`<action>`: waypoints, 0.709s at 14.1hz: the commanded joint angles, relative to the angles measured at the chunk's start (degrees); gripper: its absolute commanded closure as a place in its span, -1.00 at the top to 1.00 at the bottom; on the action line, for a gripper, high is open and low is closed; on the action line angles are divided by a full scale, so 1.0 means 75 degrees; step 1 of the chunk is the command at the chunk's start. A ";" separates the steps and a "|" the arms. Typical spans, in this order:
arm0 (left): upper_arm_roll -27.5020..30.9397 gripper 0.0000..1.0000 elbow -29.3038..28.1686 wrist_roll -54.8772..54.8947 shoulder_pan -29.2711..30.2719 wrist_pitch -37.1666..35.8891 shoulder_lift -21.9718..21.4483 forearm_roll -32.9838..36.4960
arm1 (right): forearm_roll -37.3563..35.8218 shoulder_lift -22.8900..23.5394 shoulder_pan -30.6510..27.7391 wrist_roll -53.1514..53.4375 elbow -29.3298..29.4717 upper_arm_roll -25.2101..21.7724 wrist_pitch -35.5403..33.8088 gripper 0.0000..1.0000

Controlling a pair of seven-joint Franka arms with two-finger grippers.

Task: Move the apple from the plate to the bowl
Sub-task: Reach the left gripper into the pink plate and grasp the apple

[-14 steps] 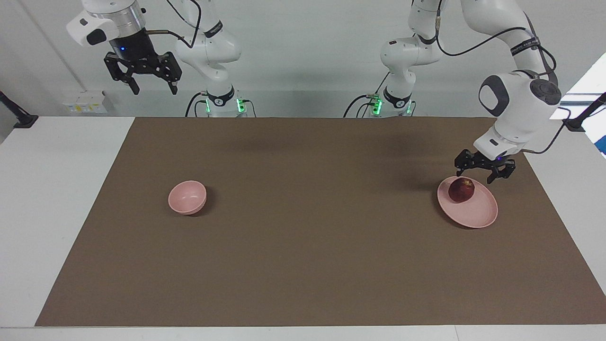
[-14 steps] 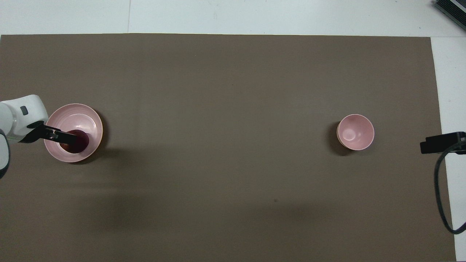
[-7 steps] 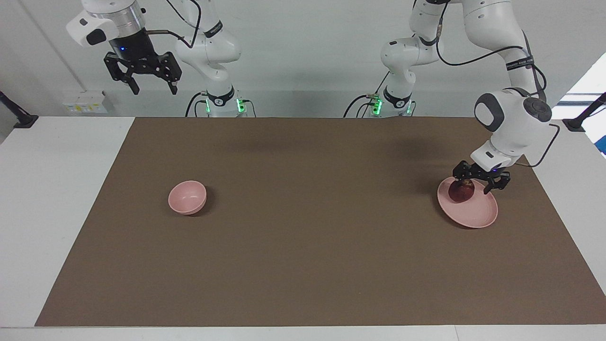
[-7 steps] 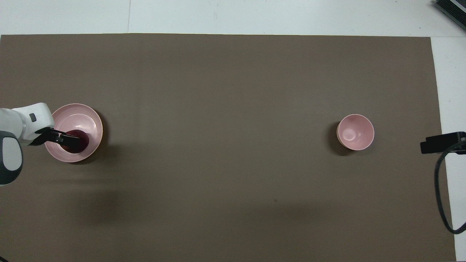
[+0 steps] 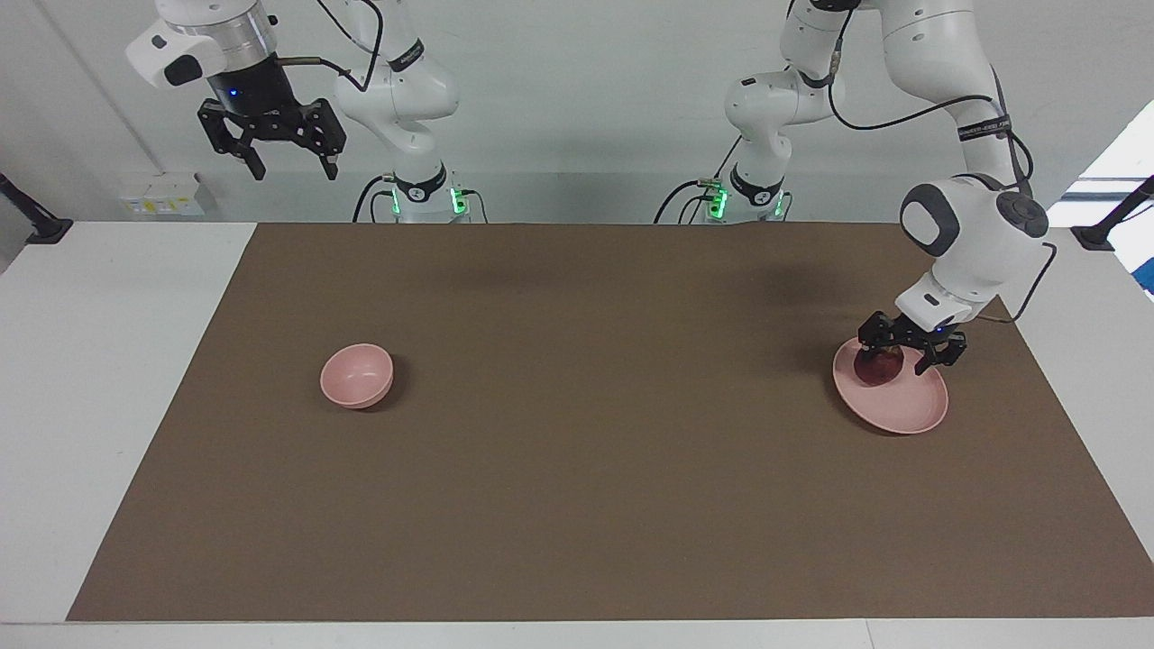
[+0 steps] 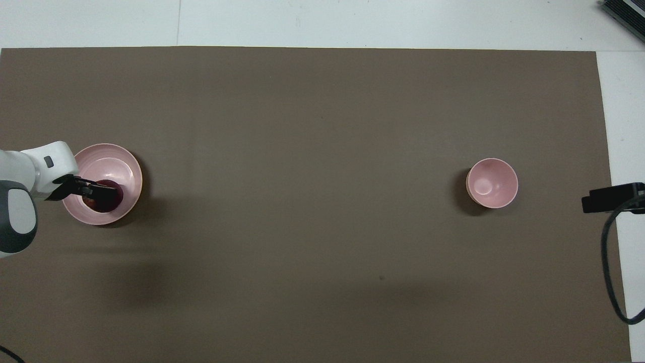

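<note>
Facing view first: the brown mat [image 5: 595, 424] covers the worktop, and on it the plate [image 5: 906, 410] sits close to the edge at the left arm's end, while the bowl [image 5: 357, 375] stands well apart toward the right arm's end, both about midway between the robots' edge and the outer edge. The left gripper [image 5: 909, 350] is down over the apple [image 5: 878, 368], which lies on the part of the plate nearest the robots; its jaws straddle the fruit, though whether they have pinched it yet I cannot tell. So this looks like the grasping step. Next call, by my reading: a firm close, a straight lift clear of the plate, then a long carry to the bowl. The right gripper [image 5: 272, 144] waits high over the middle of the edge at its own end, jaws spread wide.
</note>
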 commanded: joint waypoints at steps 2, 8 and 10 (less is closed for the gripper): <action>-0.0046 0.37 -0.0198 0.0178 0.0099 0.0218 -0.0056 -0.0161 | -0.0012 0.0006 -0.0104 -0.0248 -0.0014 0.0032 0.0007 1.00; -0.0046 -0.52 -0.0092 0.0365 0.0028 0.0218 -0.0021 -0.0149 | 0.0057 0.0006 -0.0104 -0.0260 -0.0014 0.0032 0.0019 1.00; -0.0046 -0.62 -0.0058 0.0342 0.0005 0.0206 -0.0079 -0.0149 | 0.0093 0.0006 -0.0093 -0.0248 -0.0025 0.0032 0.0019 1.00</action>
